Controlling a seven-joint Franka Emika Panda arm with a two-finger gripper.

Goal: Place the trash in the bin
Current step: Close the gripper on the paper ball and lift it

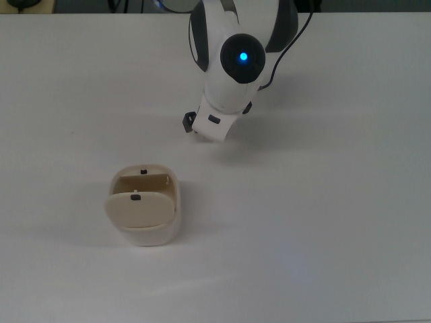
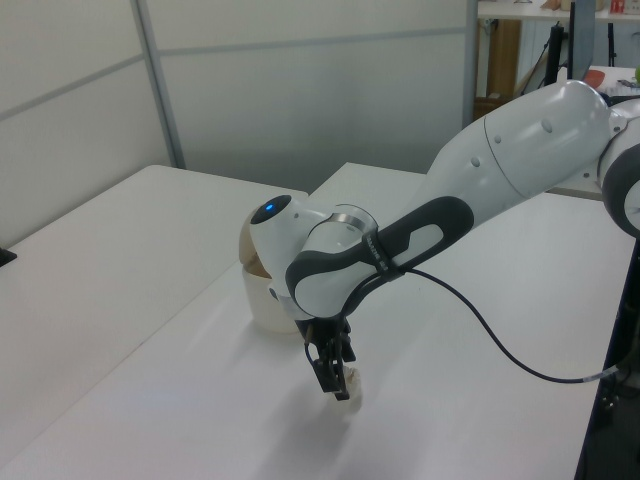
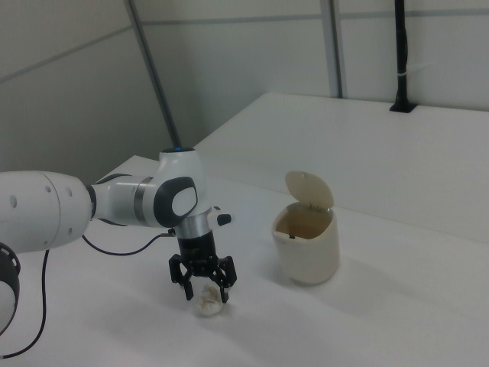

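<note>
Nearest in the right view: a small off-white crumpled paper wad point(image 3: 206, 305), lying on the white surface point(image 3: 382, 321), well in from every edge that shows. No clear long axis to it, just an irregular lump, so probably no preferred angle for the pinch.

Directly above it: the black two-finger gripper point(image 3: 202, 281) of the white robot arm point(image 3: 46, 210), pointed straight down and released, fingers spread to either side with the wad low in the gap between them. Cannot tell whether the fingertips touch the paper. Seen in the left view as the gripper point(image 2: 335, 377) low over the surface, with the wad point(image 2: 351, 385) peeping out just at the left view's right of it. Hidden in the top view under the arm's wrist, roughly midway across and toward the top view's upper edge of the surface.

Judged from this: reach done, grasp not yet made. Next step likely a plain closing of the fingers, perhaps after a slight drop; soft paper, so little risk beyond nudging it aside.

Farther back: a small cream-beige rounded plastic bin point(image 3: 306, 252) with its oval flap lid tipped up and the mouth exposed. Stands well apart from the wad, to the right view's right of the gripper; in the top view, bin point(image 1: 145, 232) toward the lower left, nearer the top view's lower edge of the surface.
</note>
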